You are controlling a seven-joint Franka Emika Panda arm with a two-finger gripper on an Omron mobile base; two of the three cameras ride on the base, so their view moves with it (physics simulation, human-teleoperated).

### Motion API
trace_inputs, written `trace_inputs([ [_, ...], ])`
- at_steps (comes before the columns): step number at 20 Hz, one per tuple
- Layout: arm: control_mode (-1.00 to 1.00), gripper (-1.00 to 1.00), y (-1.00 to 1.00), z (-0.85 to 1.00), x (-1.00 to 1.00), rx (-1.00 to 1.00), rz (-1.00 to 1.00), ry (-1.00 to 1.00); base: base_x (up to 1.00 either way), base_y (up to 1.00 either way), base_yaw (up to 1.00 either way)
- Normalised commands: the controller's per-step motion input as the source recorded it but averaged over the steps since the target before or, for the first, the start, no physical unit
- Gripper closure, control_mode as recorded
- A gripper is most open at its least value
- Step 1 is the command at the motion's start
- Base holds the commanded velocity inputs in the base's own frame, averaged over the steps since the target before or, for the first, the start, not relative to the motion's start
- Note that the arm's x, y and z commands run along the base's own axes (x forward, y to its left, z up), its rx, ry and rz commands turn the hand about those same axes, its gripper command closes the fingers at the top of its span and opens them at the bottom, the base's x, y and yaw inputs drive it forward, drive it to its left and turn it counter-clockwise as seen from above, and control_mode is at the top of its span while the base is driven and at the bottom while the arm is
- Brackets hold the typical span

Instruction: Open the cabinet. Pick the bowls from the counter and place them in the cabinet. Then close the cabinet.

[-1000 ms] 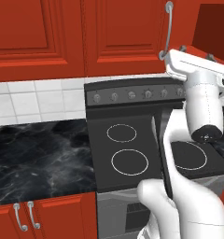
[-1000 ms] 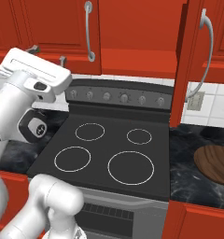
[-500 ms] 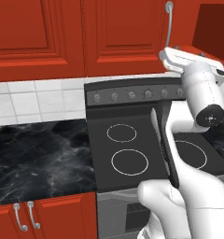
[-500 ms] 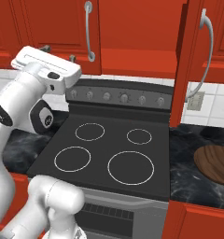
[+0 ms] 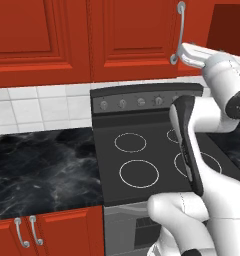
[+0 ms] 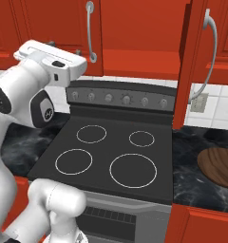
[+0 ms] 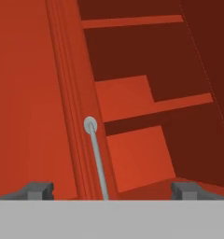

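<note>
The cabinet (image 6: 135,33) has its right door (image 6: 186,71) swung open, edge-on to me, while the left door (image 5: 137,35) is shut. My gripper (image 5: 181,52) hovers just below and in front of the left door's curved silver handle (image 5: 180,25). In the hand view my gripper (image 7: 113,190) is open wide, the handle (image 7: 96,154) running up between the fingertips (image 7: 39,189), with the red inside shelf (image 7: 146,109) showing to its right. Nothing is held. A dark brown wood-grain bowl (image 6: 219,166) sits on the counter (image 6: 192,161) right of the stove.
A black stovetop (image 6: 111,152) with white rings and a knob panel (image 6: 120,98) lies directly under the arm. More black marble counter (image 5: 42,165) stretches left of the stove. Short red doors with small handles (image 5: 23,231) sit below. White tiles (image 5: 37,105) back the counter.
The hand has risen and swung in toward the shut left door's handle. The gripper has stayed open; the cabinet doors and the bowl have not moved.
</note>
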Motion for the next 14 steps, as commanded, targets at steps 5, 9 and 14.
trace_inputs([
  [5, -1.0, -1.0, -0.02, -0.07, 0.08, 0.0, 0.07, -0.03, 0.0, 0.0, 0.0],
  [9, -1.0, -1.0, -0.01, -0.09, 0.16, 0.0, 0.15, 0.0, 0.0, 0.0, 0.0],
  [14, -1.0, -1.0, -0.15, -0.03, 0.16, -0.01, 0.07, -0.04, 0.0, 0.0, 0.0],
])
